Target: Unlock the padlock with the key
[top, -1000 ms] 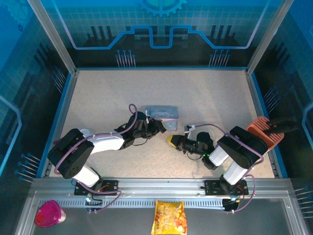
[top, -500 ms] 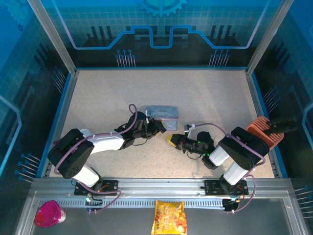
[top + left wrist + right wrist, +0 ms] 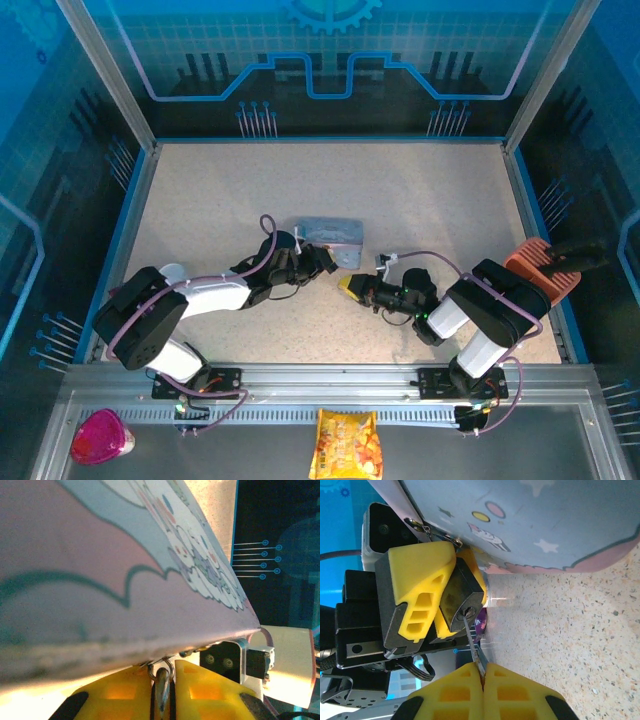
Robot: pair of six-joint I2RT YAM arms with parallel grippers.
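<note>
**A:** What has changed in the last second?

**B:** Not much. Seen from above, the left arm's elbow has drifted a little toward the near edge of the bench [image 3: 430,200]. The left claw [image 3: 322,262] has nudged slightly left, and the pale blue tin [image 3: 560,525] with it. The right arm has barely stirred.

**A:** What does that mean for the job?

**B:** It looks like fine lining-up rather than a fresh reach. The left claw's yellow fingers are pinching the padlock [image 3: 462,604], holding it just beside the tin's lower edge with its keyhole facing right. The key [image 3: 471,639] has its tip at the mouth of that keyhole, and its other end is clamped in the right claw [image 3: 482,672], whose fingers are pressed together on it. The key appears to sit at the opening rather than fully in, so the push and the turn are probably still to come.

**A:** How does the padlock look?

**B:** It is a small dark block, far smaller than the tin, with a dull face and a round pale keyhole. The left claw's fingers hide most of its shackle, so whether it is shut cannot be told. The key is a thin grey sliver, slightly tilted to the keyhole.
</note>
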